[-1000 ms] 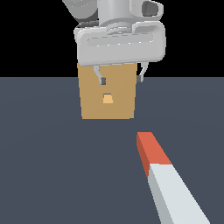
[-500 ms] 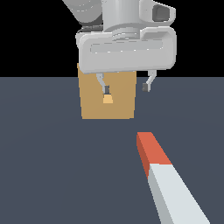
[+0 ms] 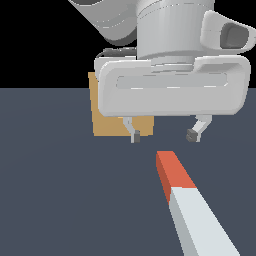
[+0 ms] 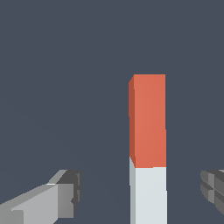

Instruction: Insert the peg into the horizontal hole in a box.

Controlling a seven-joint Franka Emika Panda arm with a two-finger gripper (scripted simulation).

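The peg (image 3: 192, 207) lies flat on the dark floor, its red-orange end pointing toward the box and its pale grey-white part running to the near edge of the exterior view. It also shows in the wrist view (image 4: 148, 148). The tan-brown box (image 3: 105, 122) stands behind it, mostly covered by my hand; its hole is hidden. My gripper (image 3: 163, 135) is open and empty, hanging above the floor just beyond the peg's red end. In the wrist view the fingers (image 4: 65, 194) stand on either side of the peg, apart from it.
The dark grey floor (image 3: 50, 190) spreads all around. Beyond its far edge the background is black.
My gripper has come toward the camera and down, away from the box's face toward the peg's red end. It now covers most of the box. The peg has not moved.
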